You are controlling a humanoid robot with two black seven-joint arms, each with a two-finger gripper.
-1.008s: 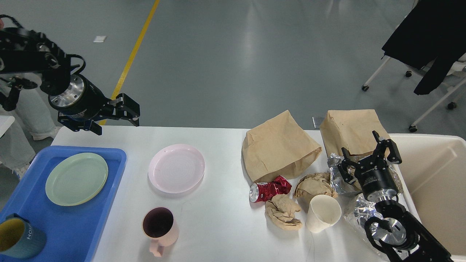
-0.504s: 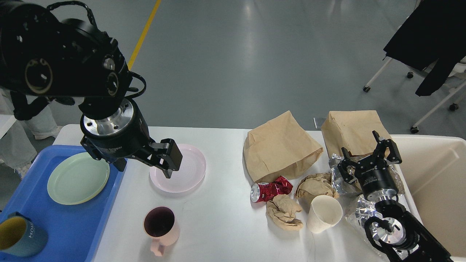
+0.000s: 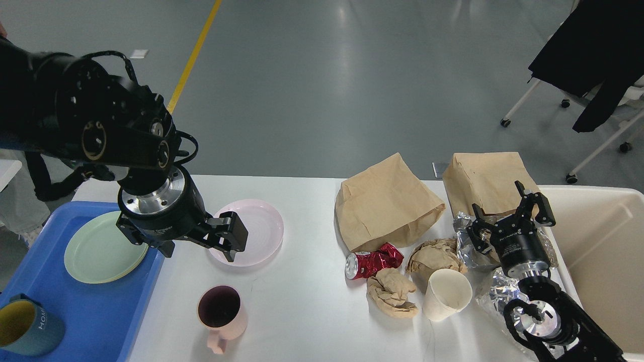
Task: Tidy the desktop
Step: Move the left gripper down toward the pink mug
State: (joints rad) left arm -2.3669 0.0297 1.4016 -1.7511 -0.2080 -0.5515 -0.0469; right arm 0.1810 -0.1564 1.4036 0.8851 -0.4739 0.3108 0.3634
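The white desktop (image 3: 312, 306) holds a pink plate (image 3: 259, 231) left of centre and a pink mug (image 3: 221, 314) near the front edge. My left gripper (image 3: 198, 246) is open and hangs high above the plate's left edge, one finger (image 3: 232, 239) over the plate's left part. At the right lie two brown paper bags (image 3: 387, 203), a crushed red can (image 3: 372, 261), crumpled brown paper (image 3: 392, 294), a white paper cup (image 3: 445, 296) and crumpled foil (image 3: 465, 241). My right gripper (image 3: 508, 221) is open and empty above the foil.
A blue tray (image 3: 95, 311) at the left holds a green plate (image 3: 98, 249) and a blue-yellow mug (image 3: 27, 327). A cream-white bin (image 3: 604, 251) stands at the right end. A chair with black cloth (image 3: 593, 60) is beyond the table.
My left arm swung from above the table's far left corner down and right to the pink plate's left edge, then drew slightly lower. The right arm has not moved.
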